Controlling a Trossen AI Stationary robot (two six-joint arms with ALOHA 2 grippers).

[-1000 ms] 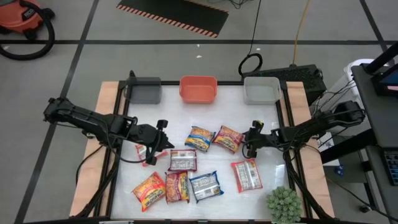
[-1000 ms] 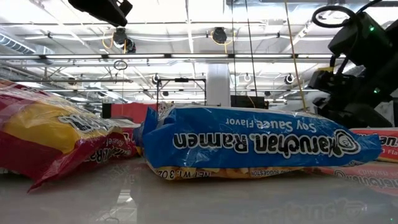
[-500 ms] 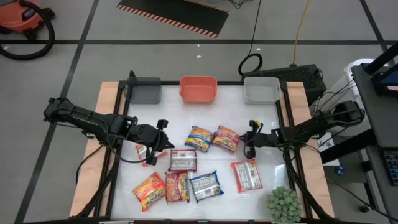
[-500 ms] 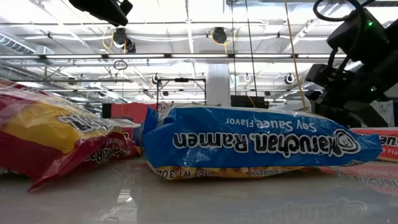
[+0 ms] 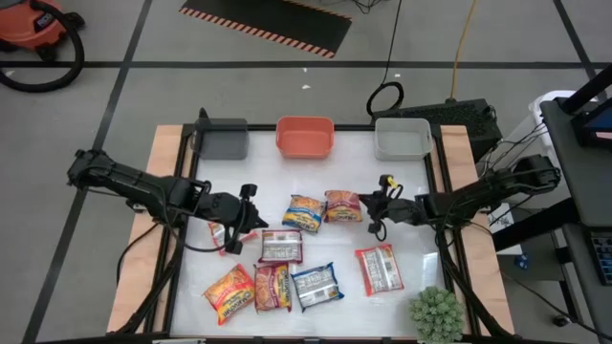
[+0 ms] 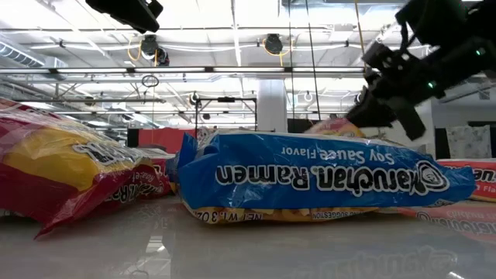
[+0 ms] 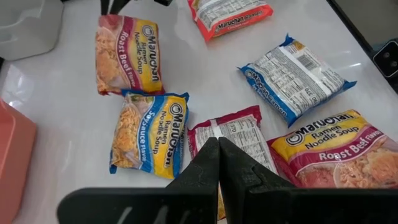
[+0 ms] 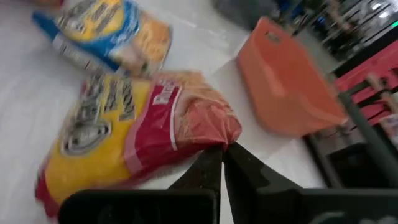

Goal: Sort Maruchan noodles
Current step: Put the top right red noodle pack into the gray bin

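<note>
Several Maruchan noodle packets lie flat on the white table (image 5: pixel 411 182). My right gripper (image 5: pixel 368 212) is shut on a red-and-yellow packet (image 5: pixel 342 205), which sits right beside a blue-and-yellow packet (image 5: pixel 306 212). My left gripper (image 5: pixel 251 223) is shut and points toward the table's right, above a red packet (image 5: pixel 222 232). In the left wrist view its tips (image 7: pixel 217 146) show in front of a red packet lying back side up (image 7: pixel 235 130). My left gripper touches neither packet. My right gripper pinches the red-and-yellow packet by its crimped end (image 8: pixel 214 142) between the two fingertips. The fingers come nearly level from the table's right. That end is raised, showing above the blue packet (image 6: pixel 337 126) in the low view. Whether the far end still rests on the table does not show.
Three bins stand along the far edge: grey (image 5: pixel 225 140), orange (image 5: pixel 304 137) and white (image 5: pixel 402 139). More packets lie near the front: red-and-yellow (image 5: pixel 229 291), red (image 5: pixel 273 285), blue (image 5: pixel 316 285) and red-and-white (image 5: pixel 380 268). A green spiky plant (image 5: pixel 437 313) stands at the front right corner.
My right gripper has shut on the end of the red-and-yellow packet, then gone up and toward the table's left and far edge. The packet has shifted left with it, close against the blue-and-yellow packet, its held end raised.
</note>
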